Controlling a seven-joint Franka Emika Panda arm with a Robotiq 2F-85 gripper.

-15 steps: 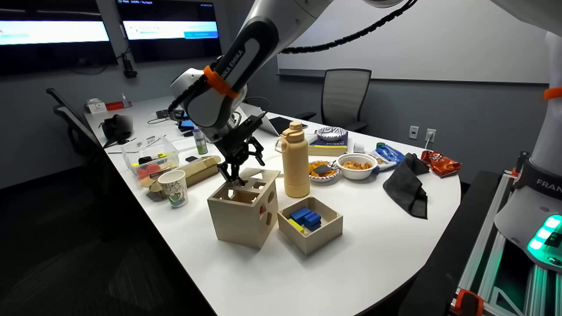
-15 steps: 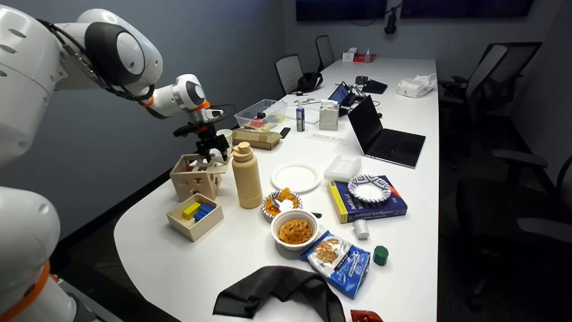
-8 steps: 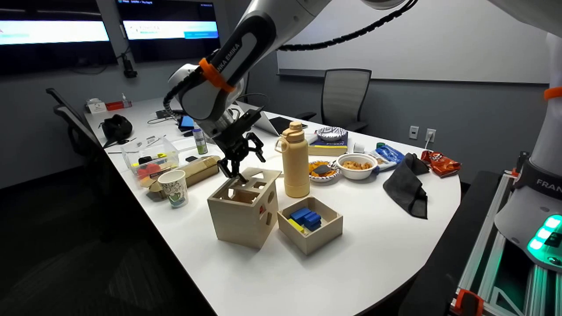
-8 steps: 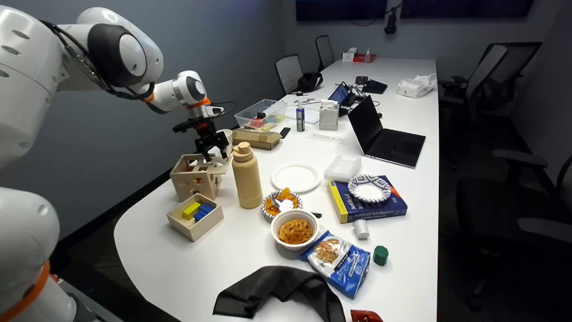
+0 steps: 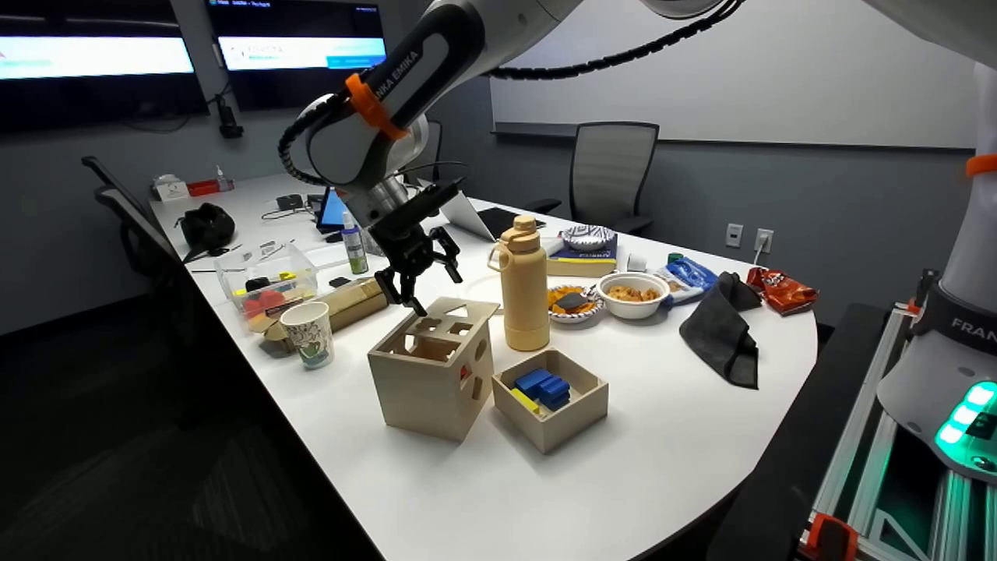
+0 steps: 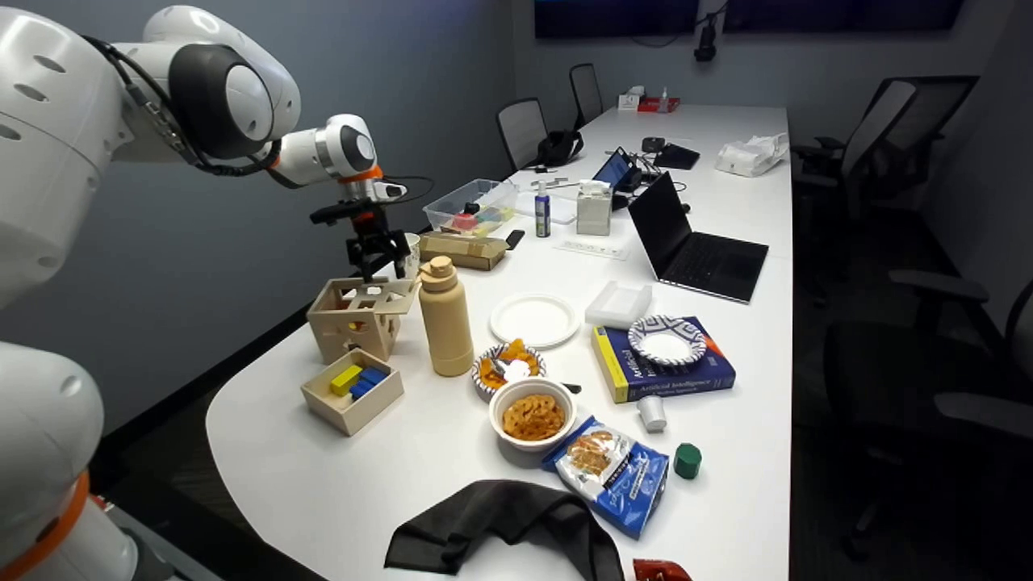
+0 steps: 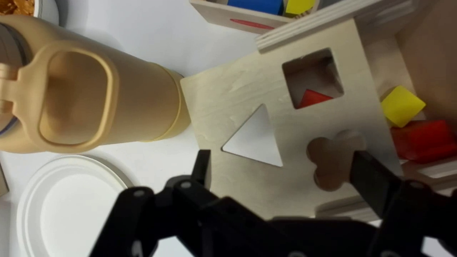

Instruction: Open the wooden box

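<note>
The arm [image 5: 436, 58] slants down to its black pincer [image 7: 285, 171], tilted downward with fingers [image 7: 202, 167] spread well apart.

We saw the tall tan bottle [image 6: 446, 323] standing upright on the white table [image 6: 307, 484]. To its left we made out the wooden box [image 6: 331, 335], part of its top uncovered, the lid [image 6: 394, 306] jutting past one wall toward the bottle. The gripper [image 6: 384, 273] hung at the lid's far edge, fingers [image 6: 400, 257] apart; we could not tell whether a tip touched the wood. Nearer us than the bottle, also to its left, sat the wooden tray [image 6: 325, 410] with a yellow block [image 6: 345, 379] and blue blocks [image 6: 367, 381]. Just right of the bottle we found a patterned bowl [image 6: 478, 373] of orange food, and behind that, a white plate [image 6: 534, 320]. Well to the bottle's right lay a thick book [image 6: 686, 383].
</note>
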